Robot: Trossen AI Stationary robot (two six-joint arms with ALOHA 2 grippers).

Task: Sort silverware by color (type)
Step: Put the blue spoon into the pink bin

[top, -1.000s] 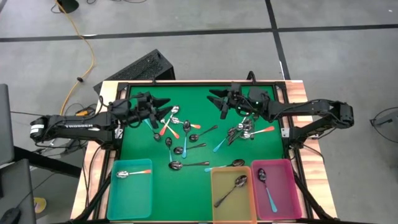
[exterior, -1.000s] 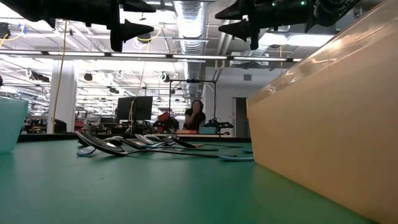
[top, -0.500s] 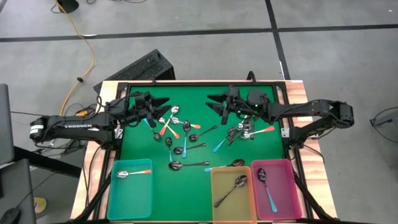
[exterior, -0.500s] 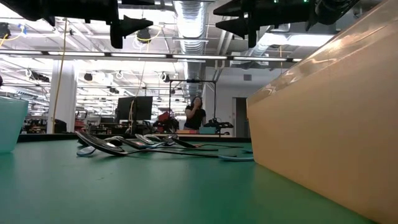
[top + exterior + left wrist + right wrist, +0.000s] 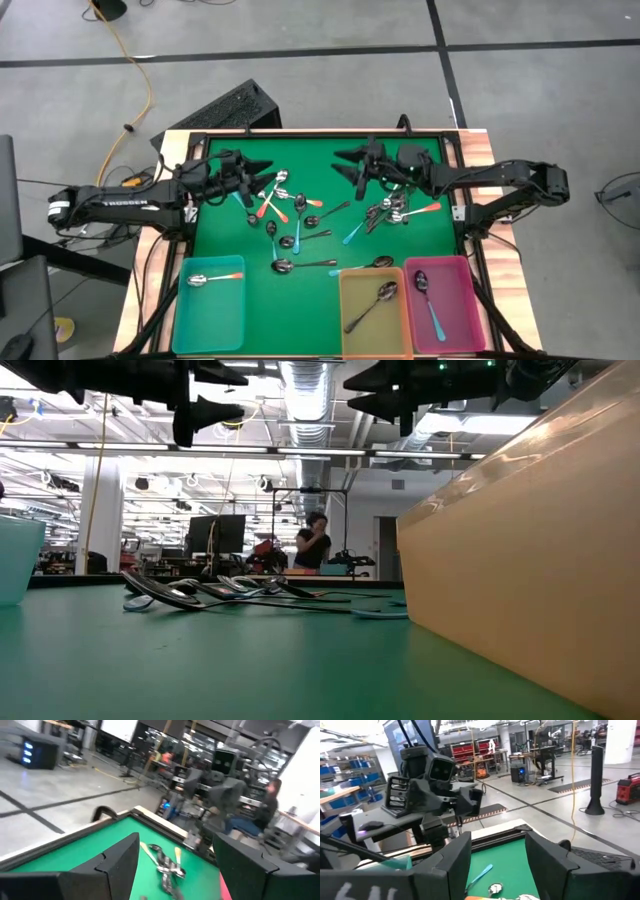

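Many shiny-bowled spoons (image 5: 300, 215), seemingly metal, lie scattered on green felt (image 5: 320, 250).

spoons (image 5: 389, 211) in right cluster overlap, count perhaps unclear

Dark arms (image 5: 120, 200), seemingly white-lettered

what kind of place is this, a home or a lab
Most likely a robotics lab or workshop, not a home: exposed ceiling ducts, a concrete floor with taped lines, and workbenches with monitors behind the green table.
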